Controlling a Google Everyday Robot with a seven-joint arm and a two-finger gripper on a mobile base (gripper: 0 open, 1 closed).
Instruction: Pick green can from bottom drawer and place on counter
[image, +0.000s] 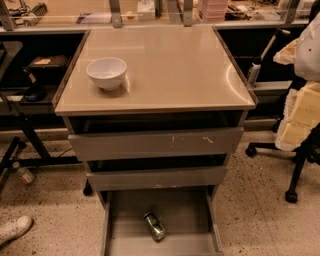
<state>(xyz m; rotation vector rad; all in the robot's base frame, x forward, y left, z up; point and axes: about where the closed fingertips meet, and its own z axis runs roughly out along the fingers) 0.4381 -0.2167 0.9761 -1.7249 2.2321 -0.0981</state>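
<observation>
The green can lies on its side in the open bottom drawer, near the drawer's front, its silver top pointing to the upper left. The bottom drawer is pulled out below two shallower grey drawers. The counter is a glossy beige square top over the drawer cabinet. A white bowl stands on the counter's left side. The gripper shows at the right edge of the camera view.
A long wooden bench with metal posts and clutter runs behind the counter. An office chair stands at the right. A shoe and a bottle lie on the speckled floor at the left.
</observation>
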